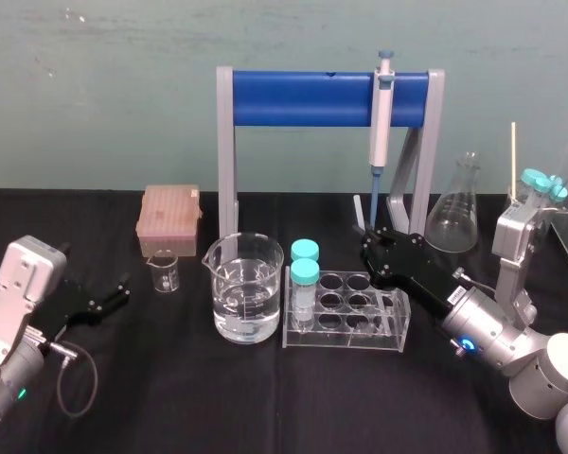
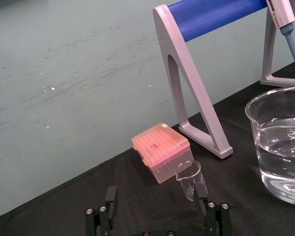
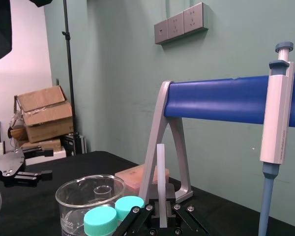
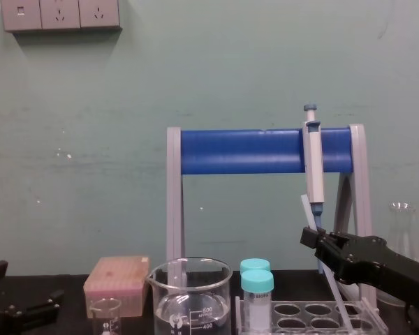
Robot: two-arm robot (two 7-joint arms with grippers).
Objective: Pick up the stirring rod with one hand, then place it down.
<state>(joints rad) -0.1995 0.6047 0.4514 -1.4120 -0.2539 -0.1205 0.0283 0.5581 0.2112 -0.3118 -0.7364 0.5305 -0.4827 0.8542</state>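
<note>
The stirring rod [image 3: 161, 184] is a thin translucent-white stick standing nearly upright between the fingers of my right gripper [image 3: 162, 211], which is shut on its upper part. In the head view the right gripper [image 1: 368, 241] hovers behind the tube rack, below the hanging pipette, and the rod [image 1: 360, 212] pokes up from it. From the chest, the rod [image 4: 305, 208] leans up beside the pipette tip above the gripper [image 4: 309, 239]. My left gripper [image 1: 119, 289] rests open at the left, facing a small beaker; its fingers [image 2: 110, 197] hold nothing.
A big beaker of water [image 1: 247, 288] stands mid-table, with a small beaker [image 1: 164, 274] and a pink tip box [image 1: 169, 213] to its left. The clear tube rack [image 1: 398, 326] holds two teal-capped tubes [image 1: 305, 270]. Behind are the blue stand [image 1: 303, 99], the pipette [image 1: 382, 109] and a flask [image 1: 454, 213].
</note>
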